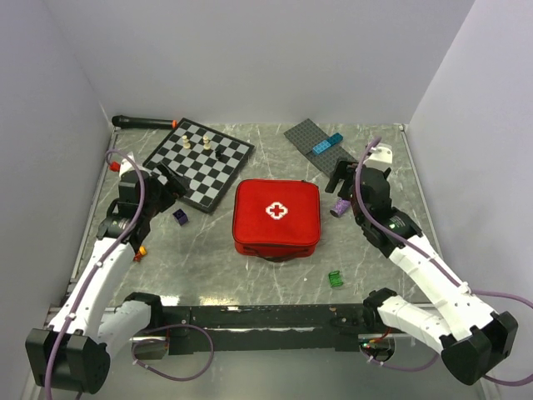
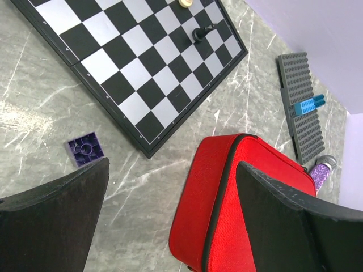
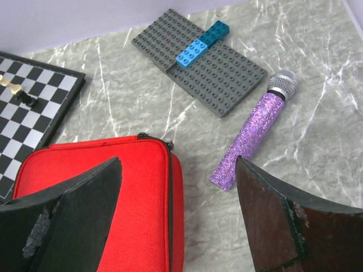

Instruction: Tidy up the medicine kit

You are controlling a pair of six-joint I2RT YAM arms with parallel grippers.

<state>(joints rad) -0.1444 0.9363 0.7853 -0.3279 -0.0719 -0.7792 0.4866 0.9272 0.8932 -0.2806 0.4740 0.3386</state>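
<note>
The medicine kit (image 1: 276, 215) is a red fabric zip case with a white cross on its lid. It lies zipped shut in the middle of the table. My left gripper (image 1: 169, 180) hovers to the kit's left, over the chessboard's near corner. In the left wrist view that gripper (image 2: 173, 164) is open, with the kit's left edge (image 2: 198, 192) below the gap between its fingers. My right gripper (image 1: 342, 176) hangs by the kit's far right corner. The right wrist view shows it (image 3: 178, 164) open and empty above the kit's corner (image 3: 142, 192).
A chessboard (image 1: 198, 161) with a few pieces lies at the back left, and a purple brick (image 1: 180, 216) sits near it. A grey baseplate (image 1: 318, 145) with blue bricks is at the back right. A purple glitter microphone (image 3: 252, 129) lies right of the kit. A green brick (image 1: 336, 279) sits near the front.
</note>
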